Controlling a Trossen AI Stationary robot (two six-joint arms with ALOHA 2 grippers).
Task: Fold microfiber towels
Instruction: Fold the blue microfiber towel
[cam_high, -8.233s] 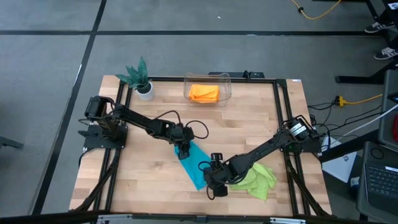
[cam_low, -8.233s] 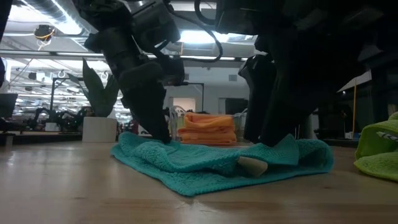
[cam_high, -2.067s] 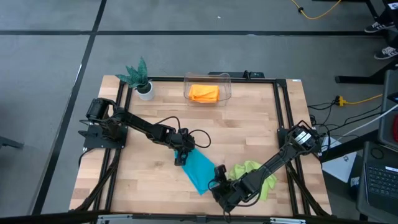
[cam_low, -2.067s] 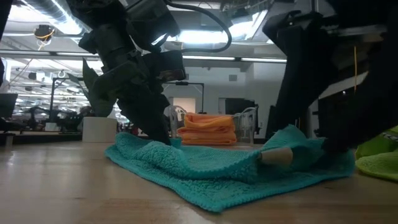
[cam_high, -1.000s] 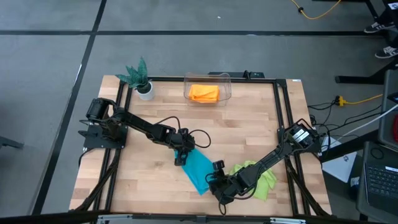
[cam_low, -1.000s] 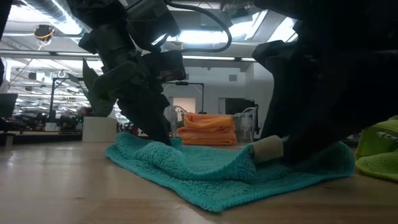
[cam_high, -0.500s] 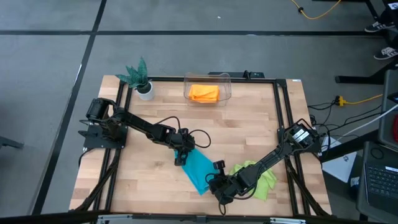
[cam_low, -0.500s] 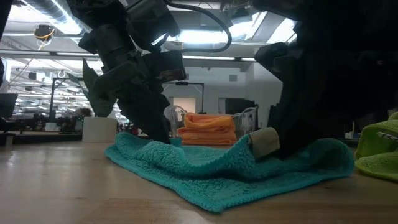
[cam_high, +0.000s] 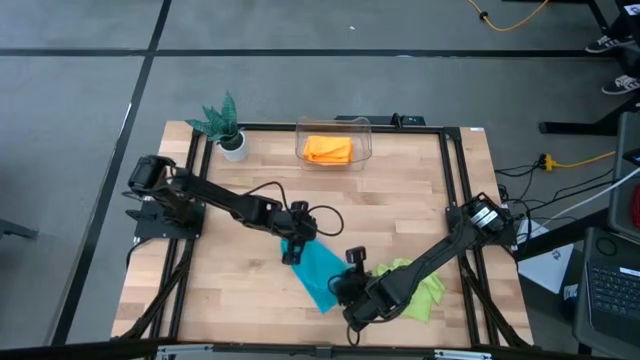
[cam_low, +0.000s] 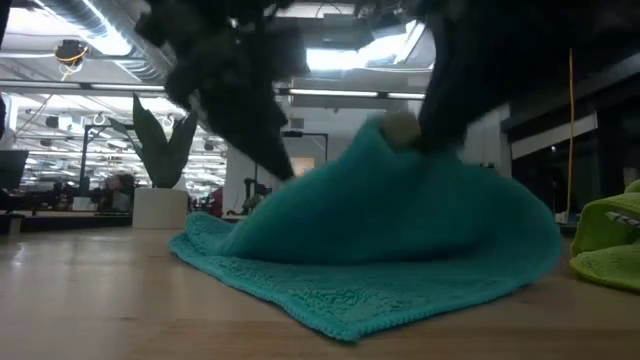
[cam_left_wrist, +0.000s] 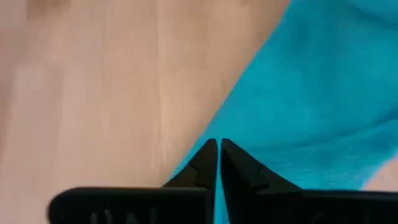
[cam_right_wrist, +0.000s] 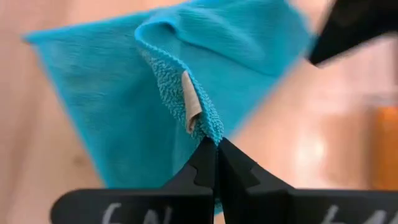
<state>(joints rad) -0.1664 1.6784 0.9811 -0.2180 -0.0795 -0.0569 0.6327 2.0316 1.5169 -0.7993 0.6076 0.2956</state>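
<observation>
A teal-blue microfiber towel lies near the table's front middle. In the low view the towel is raised like a tent, and its lower edge rests on the wood. My left gripper is shut on the towel's far end. My right gripper is shut on the towel's right side by a beige tag. A lime green towel lies crumpled to the right, under the right arm. Folded orange towels sit in a clear container at the back. My left gripper pinches the teal towel's edge between its two fingers, which point down from above. That end is raised off the table. My right gripper pinches a rolled-over edge of the towel just beside the beige tag. It holds that part up, and the cloth slopes down from it to the table.
A small green plant in a white pot stands at the far left corner. The clear container stands at the far middle. Black frame rails run along the table's sides. Bare wood lies to the towel's left.
Both grippers have gone up with the teal towel. Its held upper edge has risen from a low rumple into a tall tent, while its near edge has stayed on the table. The tag has gone up with the right gripper.
</observation>
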